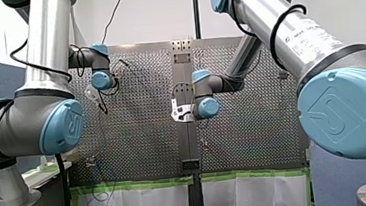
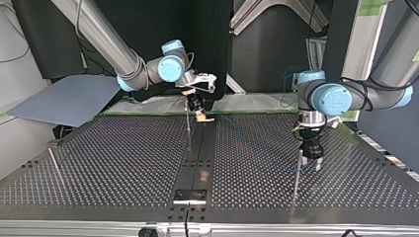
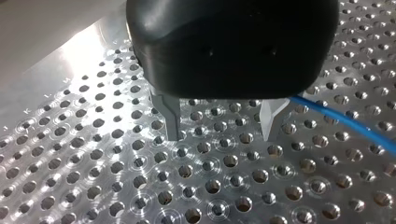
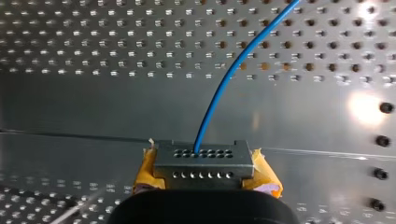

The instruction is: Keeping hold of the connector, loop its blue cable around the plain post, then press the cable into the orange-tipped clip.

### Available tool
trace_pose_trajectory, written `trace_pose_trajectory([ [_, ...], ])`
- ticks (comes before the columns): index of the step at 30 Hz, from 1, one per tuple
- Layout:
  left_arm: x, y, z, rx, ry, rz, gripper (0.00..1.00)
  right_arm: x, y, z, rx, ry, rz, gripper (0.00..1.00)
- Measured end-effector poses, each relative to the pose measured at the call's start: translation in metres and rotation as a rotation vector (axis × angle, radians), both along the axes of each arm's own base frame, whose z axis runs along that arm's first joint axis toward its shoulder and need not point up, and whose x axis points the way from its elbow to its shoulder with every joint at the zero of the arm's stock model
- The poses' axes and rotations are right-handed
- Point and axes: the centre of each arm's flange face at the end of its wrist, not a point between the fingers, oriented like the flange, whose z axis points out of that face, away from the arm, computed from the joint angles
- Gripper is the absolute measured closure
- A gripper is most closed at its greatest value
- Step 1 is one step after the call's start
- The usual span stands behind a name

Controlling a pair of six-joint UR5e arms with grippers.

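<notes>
Only branding I could spot: the UR logo pressed into the blue joint caps [image 1: 70, 125] in the front view, plus a line of print on my right arm's silver tube [image 1: 310, 36]. It looked like "UNIVERSAL ROBOTS", but it was too small to be sure.

The right wrist view was the good one. My right gripper [image 4: 201, 171] had its jaws clamped on the connector [image 4: 201, 163], a small metal block with two rows of tiny holes, squeezed between yellow pads [image 4: 264, 173]. The blue cable [image 4: 229, 79] came straight out of the connector's top row and curved away over the bench [image 4: 289, 107]. The top view put that gripper over the dark centre strip [image 2: 202, 153], close to the bench's far edge, and the cable was barely a faint line there.

The left wrist view showed what the others didn't: my left gripper [image 3: 222, 123] was black with metal fingers [image 3: 170, 116], jaws wide and holding nothing, tips just above the perforated surface, with the cable running just beside one finger. In the top view it hung right next to a thin upright post [image 2: 298, 173], toward the bench edge at that view's right.
</notes>
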Motion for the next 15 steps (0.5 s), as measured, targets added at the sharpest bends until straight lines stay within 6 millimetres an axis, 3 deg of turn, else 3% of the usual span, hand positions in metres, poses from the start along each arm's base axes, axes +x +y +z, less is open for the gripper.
trace_pose_trajectory([
  [15,-0.001,-0.001,-0.001,0.002,0.008,0.001,0.16,-0.002,0.018,-0.053,0.041,0.063,-0.025,1.00],
])
